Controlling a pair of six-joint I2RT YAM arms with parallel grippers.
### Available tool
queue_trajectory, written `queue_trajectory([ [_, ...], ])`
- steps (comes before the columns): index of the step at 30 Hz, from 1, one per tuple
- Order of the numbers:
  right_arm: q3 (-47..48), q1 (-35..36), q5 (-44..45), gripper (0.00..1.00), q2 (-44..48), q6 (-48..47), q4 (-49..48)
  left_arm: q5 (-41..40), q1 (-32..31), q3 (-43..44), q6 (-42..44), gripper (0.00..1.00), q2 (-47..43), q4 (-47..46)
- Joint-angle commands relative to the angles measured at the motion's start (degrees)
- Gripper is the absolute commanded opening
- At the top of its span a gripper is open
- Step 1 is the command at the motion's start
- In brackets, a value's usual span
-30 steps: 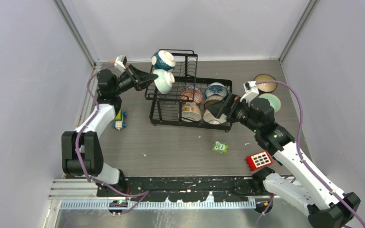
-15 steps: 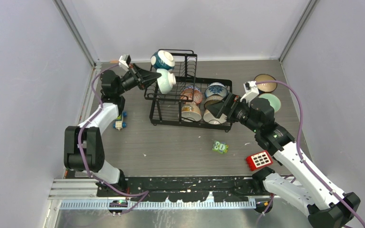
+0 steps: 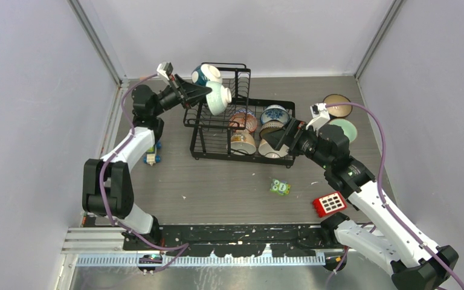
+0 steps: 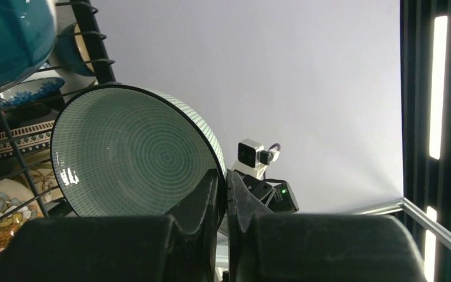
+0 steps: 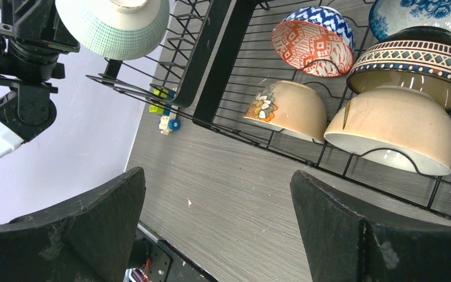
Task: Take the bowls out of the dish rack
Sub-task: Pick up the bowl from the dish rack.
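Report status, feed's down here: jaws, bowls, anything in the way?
Left gripper jaws shut on mint green bowl rim, over upper basket of dish rack. Right gripper jaws open near cream bowl, holding nothing. Dark teal bowl close beside it.

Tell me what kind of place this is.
Most likely a robot lab test cell, not a kitchen: plain panel walls box in a table, the left arm and right arm are bolted at its near edge, and the dish rack of bowls looks staged.
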State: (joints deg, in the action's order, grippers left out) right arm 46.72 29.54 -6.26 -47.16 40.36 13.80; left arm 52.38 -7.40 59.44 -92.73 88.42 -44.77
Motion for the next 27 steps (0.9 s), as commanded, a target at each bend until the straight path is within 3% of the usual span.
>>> queue_trajectory([
  [1,2.2,0.3,0.8,0.97,1.2,-1.3,-1.0,-1.4,-0.7,4.2,-1.2,0.00,-0.7,-5.9],
  [9,2.8,0.2,1.1,0.97,1.7,-1.5,0.0,-1.0,-1.1,5.9,-1.0,0.00,-1.5,-4.1],
  [14,6.1,0.2,3.8,1.00,2.6,-3.4,4.2,0.2,-1.4,9.2,3.4,0.00,-4.5,3.7],
  [27,19.2,0.2,7.7,1.00,8.4,-8.5,20.0,-2.8,-7.3,23.7,43.4,0.00,-18.3,58.0],
])
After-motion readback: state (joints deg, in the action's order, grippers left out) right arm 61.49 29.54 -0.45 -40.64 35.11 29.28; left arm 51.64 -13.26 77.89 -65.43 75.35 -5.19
